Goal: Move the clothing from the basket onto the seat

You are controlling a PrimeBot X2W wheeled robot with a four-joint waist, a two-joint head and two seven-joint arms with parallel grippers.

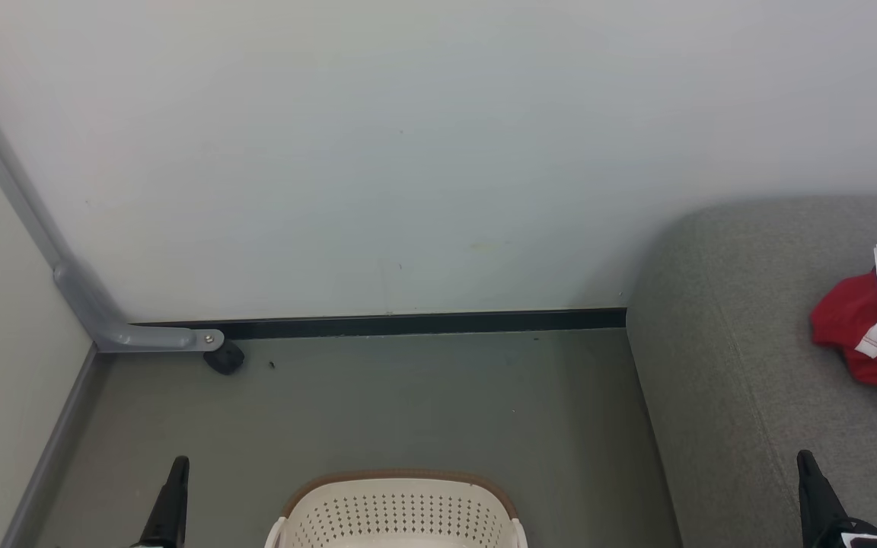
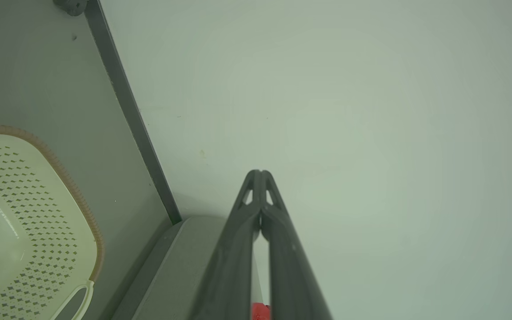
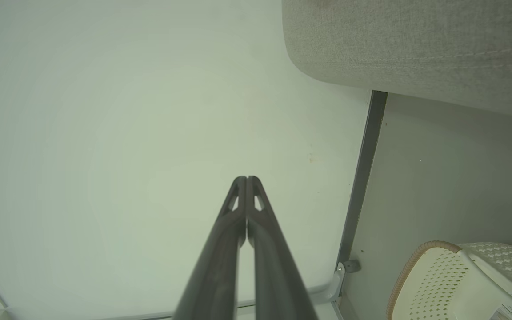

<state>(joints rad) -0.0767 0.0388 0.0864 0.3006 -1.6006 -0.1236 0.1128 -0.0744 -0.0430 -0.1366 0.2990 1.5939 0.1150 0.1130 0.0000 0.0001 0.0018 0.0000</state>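
Meanwhile, red-and-white clothing (image 1: 876,335) lay on the grey seat (image 1: 720,350), the basket (image 1: 400,511) stood on the floor (image 1: 423,403) nearby, left gripper (image 2: 259,173) and right gripper (image 3: 247,179) both pinched closed, empty.

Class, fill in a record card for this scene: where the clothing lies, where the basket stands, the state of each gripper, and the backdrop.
clothing: red and white, crumpled on the seat, at the head view's right edge
basket: cream, brown rim, on the floor, left of the seat
left gripper: shut, holding nothing, left of the basket
right gripper: shut, holding nothing, lower right, in front of the seat
backdrop: pale wall with dark skirting
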